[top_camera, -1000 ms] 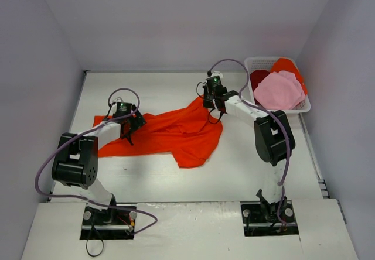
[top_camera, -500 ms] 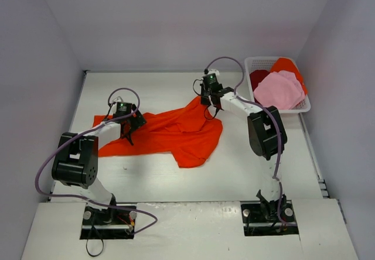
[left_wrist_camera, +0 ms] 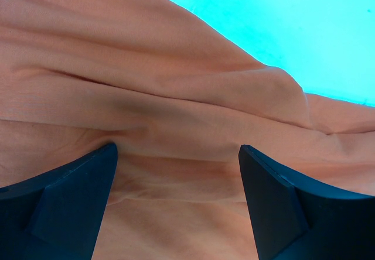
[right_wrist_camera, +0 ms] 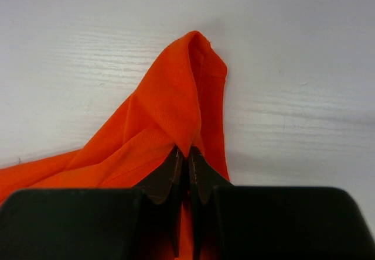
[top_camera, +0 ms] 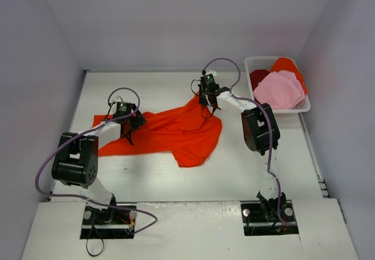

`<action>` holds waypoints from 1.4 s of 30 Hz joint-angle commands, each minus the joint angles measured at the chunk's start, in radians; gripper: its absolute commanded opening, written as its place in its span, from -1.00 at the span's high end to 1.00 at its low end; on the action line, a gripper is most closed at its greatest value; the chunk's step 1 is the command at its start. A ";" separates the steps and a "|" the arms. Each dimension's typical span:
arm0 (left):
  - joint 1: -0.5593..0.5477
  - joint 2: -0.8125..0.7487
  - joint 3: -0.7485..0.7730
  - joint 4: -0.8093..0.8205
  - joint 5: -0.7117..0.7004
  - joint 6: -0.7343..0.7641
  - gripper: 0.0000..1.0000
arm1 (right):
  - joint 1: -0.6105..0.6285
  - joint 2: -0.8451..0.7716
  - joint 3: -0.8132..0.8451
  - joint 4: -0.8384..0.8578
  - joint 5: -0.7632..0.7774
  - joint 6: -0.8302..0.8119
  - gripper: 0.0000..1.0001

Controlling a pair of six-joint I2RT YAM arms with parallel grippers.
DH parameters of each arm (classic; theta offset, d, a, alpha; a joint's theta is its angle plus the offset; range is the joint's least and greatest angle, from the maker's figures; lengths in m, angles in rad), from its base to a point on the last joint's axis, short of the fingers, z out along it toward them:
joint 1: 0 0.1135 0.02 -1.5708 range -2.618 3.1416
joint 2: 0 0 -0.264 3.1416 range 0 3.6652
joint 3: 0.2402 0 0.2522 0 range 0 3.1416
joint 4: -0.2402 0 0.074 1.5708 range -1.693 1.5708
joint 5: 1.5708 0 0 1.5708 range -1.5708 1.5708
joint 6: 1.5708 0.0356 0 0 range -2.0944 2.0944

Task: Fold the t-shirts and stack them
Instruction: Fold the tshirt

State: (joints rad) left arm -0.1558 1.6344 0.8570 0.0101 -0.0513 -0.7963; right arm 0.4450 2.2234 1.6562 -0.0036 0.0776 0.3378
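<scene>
The right gripper has shifted leftward over the past second, clamped tight on a peaked fold of the large bright orange-red cloth t-shirt, which lies spread across the white worktop. The left gripper stands wide open over the shirt's left side, gripping nothing. A light pink t-shirt sits in the white plastic lattice basket at far right.
</scene>
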 commanded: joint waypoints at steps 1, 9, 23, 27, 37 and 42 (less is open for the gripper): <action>0.002 0.024 -0.019 -0.027 0.014 -0.004 -0.59 | -0.008 -0.042 0.053 0.044 0.030 -0.016 1.00; 0.002 0.025 -0.026 -0.027 0.021 -0.009 -0.59 | -0.017 -0.019 0.088 0.047 0.050 -0.025 1.00; -0.001 0.024 -0.035 0.011 0.036 -0.018 -0.59 | 0.004 -0.261 -0.114 0.050 0.174 -0.045 -0.71; -0.001 -0.002 -0.035 -0.004 0.034 -0.015 -0.59 | 0.041 -0.394 -0.254 0.053 0.211 -0.014 -0.70; -0.002 -0.056 0.005 -0.099 0.002 0.020 -0.59 | 0.162 -0.556 -0.434 0.057 0.214 0.064 -0.64; -0.001 -0.061 0.028 -0.117 -0.010 0.020 -0.59 | 0.193 -0.490 -0.392 0.093 0.111 0.066 -0.57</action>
State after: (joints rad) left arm -0.1558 1.6112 0.8501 -0.0338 -0.0486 -0.7910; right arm 0.6254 1.7145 1.2224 0.0238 0.2367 0.3847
